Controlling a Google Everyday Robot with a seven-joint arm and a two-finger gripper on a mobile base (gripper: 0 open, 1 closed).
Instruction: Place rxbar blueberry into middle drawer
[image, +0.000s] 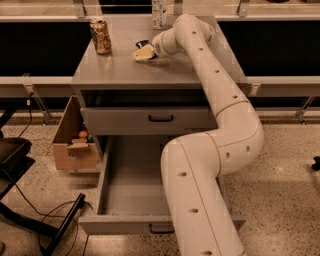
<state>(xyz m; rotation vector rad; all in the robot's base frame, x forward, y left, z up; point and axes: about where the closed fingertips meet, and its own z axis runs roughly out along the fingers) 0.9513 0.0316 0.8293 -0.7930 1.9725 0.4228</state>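
Observation:
My gripper (143, 53) is low over the grey cabinet top (120, 70), near its middle, at the end of my white arm (215, 100). A small dark piece, which looks like the rxbar blueberry (141, 44), shows just behind the gripper, mostly hidden by it; I cannot tell whether it is held. The middle drawer (112, 200) is pulled wide open below, its black handle (161, 229) at the front edge, and nothing shows in the part not hidden by my arm. My arm's lower links cover the drawer's right part.
A gold-brown soda can (100, 36) stands at the cabinet top's back left. A clear bottle (159, 13) stands at the back middle. The upper drawer (150, 120) is closed. A cardboard box (75, 141) sits on the floor left of the cabinet. Black chair legs and cables (45, 220) lie at the lower left.

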